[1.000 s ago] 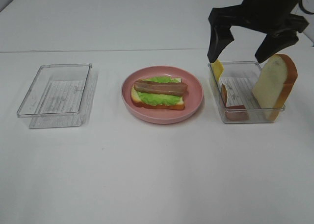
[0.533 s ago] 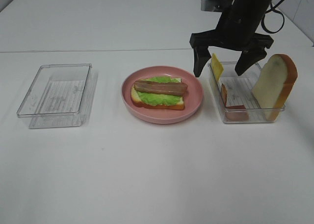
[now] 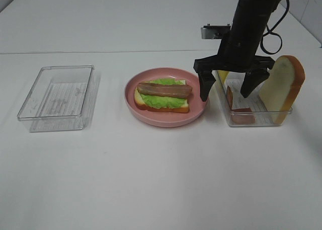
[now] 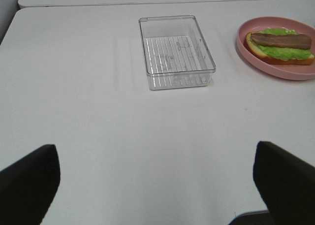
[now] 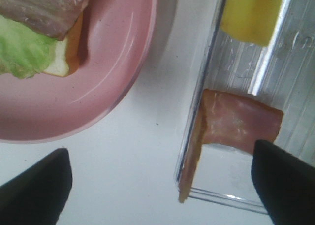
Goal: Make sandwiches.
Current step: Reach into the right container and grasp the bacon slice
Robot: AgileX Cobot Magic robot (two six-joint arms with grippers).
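Two clear plastic trays (image 3: 60, 96) (image 3: 251, 123), one round pink plate (image 3: 166, 120), two white bread slices (image 3: 282, 86) (image 3: 161, 108), one ruffled green lettuce leaf (image 3: 158, 100), one brown bacon strip (image 3: 165, 89) (image 5: 236, 121), one yellow cheese slice (image 5: 251, 13).

The right gripper (image 3: 225, 95) has dropped lower, fingers (image 3: 204, 88) now straddling a wall of the clear tray (image 3: 261, 121).

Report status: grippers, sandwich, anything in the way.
Left gripper open, empty. Right gripper open, astride clear plastic tray wall, beside yellow cheese slice. Half-built sandwich on round pink plate: bread, lettuce, bacon. No obstruction seen.
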